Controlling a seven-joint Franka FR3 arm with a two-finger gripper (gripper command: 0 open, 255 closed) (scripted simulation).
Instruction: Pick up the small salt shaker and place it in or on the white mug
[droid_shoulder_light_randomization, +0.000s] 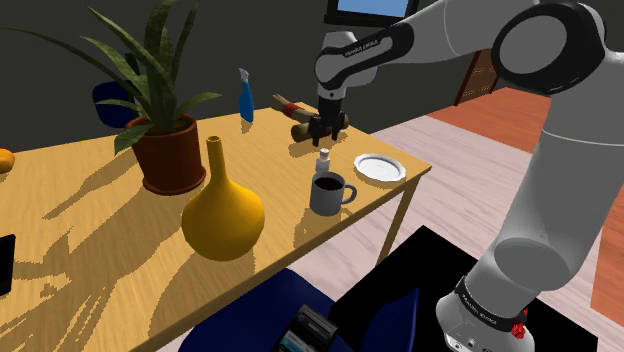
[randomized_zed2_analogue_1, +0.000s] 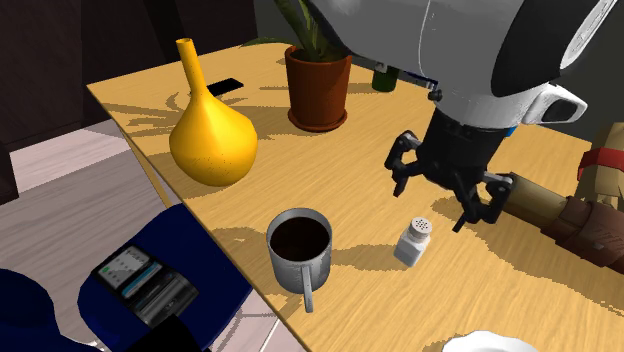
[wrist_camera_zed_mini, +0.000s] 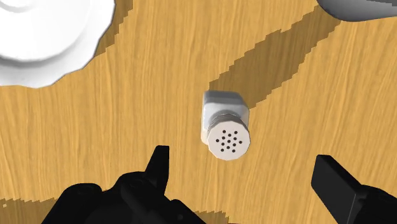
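Observation:
A small white salt shaker (droid_shoulder_light_randomization: 323, 160) with a perforated top stands upright on the wooden table (droid_shoulder_light_randomization: 90, 250), just behind the grey mug (droid_shoulder_light_randomization: 330, 193), which holds dark liquid. My black gripper (droid_shoulder_light_randomization: 328, 128) hangs open a little above the shaker, touching nothing. In the second exterior view the shaker (randomized_zed2_analogue_1: 413, 240) stands apart from the mug (randomized_zed2_analogue_1: 299, 250), and the gripper (randomized_zed2_analogue_1: 435, 200) hovers over and slightly behind it. From the wrist, the shaker (wrist_camera_zed_mini: 226, 125) is seen top-down ahead of the gap of the gripper (wrist_camera_zed_mini: 245, 167), and part of the mug shows beyond it.
A white plate (droid_shoulder_light_randomization: 380, 167) lies near the table's corner. A yellow long-necked vase (droid_shoulder_light_randomization: 222, 214), a potted plant (droid_shoulder_light_randomization: 165, 140), a blue spray bottle (droid_shoulder_light_randomization: 245, 98) and a brown wooden roll (randomized_zed2_analogue_1: 560, 212) also stand on the table. A blue chair (randomized_zed2_analogue_1: 150, 290) with a small device sits at the table's near edge.

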